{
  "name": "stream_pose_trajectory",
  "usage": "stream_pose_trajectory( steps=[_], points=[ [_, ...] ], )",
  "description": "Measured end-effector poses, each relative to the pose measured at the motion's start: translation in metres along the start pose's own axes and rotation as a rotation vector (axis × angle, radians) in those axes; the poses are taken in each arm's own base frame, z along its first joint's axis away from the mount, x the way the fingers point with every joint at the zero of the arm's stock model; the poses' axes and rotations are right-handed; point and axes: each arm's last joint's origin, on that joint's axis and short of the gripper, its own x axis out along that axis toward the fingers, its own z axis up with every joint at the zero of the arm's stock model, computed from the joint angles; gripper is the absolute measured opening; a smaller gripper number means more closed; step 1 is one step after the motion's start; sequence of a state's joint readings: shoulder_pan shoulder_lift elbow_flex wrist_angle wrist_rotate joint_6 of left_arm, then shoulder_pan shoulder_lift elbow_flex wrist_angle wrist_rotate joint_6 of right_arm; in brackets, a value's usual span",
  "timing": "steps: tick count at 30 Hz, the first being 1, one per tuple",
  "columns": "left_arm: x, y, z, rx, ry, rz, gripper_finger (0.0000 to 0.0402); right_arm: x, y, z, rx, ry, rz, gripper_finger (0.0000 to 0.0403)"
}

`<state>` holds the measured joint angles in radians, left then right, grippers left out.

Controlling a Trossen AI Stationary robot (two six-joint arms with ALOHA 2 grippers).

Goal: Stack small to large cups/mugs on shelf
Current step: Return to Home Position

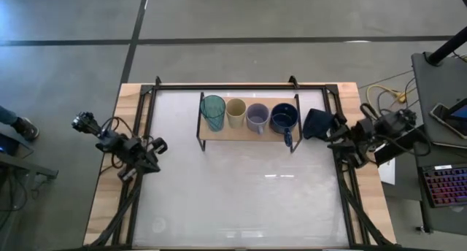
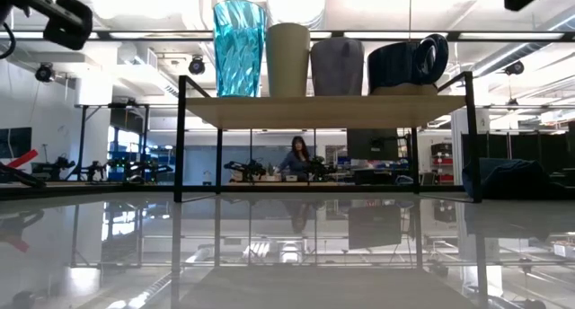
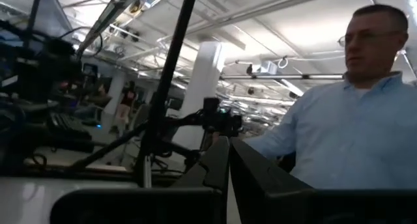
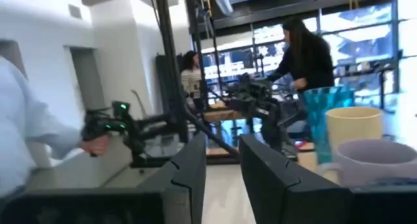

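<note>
Cups all on shelf (image 1: 244,134), one row in the high view: teal tumbler (image 1: 213,112), cream cup (image 1: 235,113), grey-lavender cup (image 1: 257,117), dark blue mug (image 1: 284,119) at the right end, neighbours close or touching. Its handle (image 1: 288,139) juts past the board's front edge. Just beside that end lies dark navy cloth (image 1: 315,123). Beyond the cloth hangs right gripper (image 4: 223,140), jaws slightly spread, empty. Well apart, at the left edge of table (image 1: 241,200), sits left gripper (image 3: 228,142), jaws pressed together. Risk, as judged: a right-arm retreat swinging inward could snag the cloth or clip the handle, and one knocked mug would shove the row.
</note>
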<state>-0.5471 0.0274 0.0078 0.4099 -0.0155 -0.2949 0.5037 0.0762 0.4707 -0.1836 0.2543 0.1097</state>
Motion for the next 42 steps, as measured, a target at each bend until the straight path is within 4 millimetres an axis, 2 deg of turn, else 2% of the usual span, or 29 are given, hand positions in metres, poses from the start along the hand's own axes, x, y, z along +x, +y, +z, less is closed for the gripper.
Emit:
stream_pose_trajectory(
  steps=[3,5,13,19,24,34,42],
  points=[
    [0.000,0.001,-0.002,-0.017,0.013,0.010,0.0000,-0.009,-0.004,-0.009,-0.057,-0.016,-0.027,0.0083],
    [0.000,0.002,-0.004,-0.031,0.041,0.027,0.0000,-0.008,-0.005,-0.011,-0.106,-0.004,-0.071,0.0081],
    [-0.001,0.006,-0.014,-0.111,0.130,0.086,0.0000,-0.006,-0.003,-0.024,-0.149,0.063,0.017,0.0081],
    [-0.003,0.012,-0.021,-0.122,0.164,0.252,0.0000,0.005,-0.005,-0.060,-0.080,0.128,0.012,0.0083],
    [-0.003,0.012,-0.020,-0.080,0.160,0.251,0.0000,0.012,-0.006,-0.091,-0.064,0.138,0.013,0.0087],
    [-0.003,0.013,-0.022,-0.092,0.174,0.257,0.0000,0.015,-0.009,-0.128,-0.015,0.195,0.033,0.0078],
    [-0.003,0.013,-0.023,-0.135,0.174,0.262,0.0000,0.016,-0.008,-0.130,-0.073,0.198,0.054,0.0086]
  ],
)
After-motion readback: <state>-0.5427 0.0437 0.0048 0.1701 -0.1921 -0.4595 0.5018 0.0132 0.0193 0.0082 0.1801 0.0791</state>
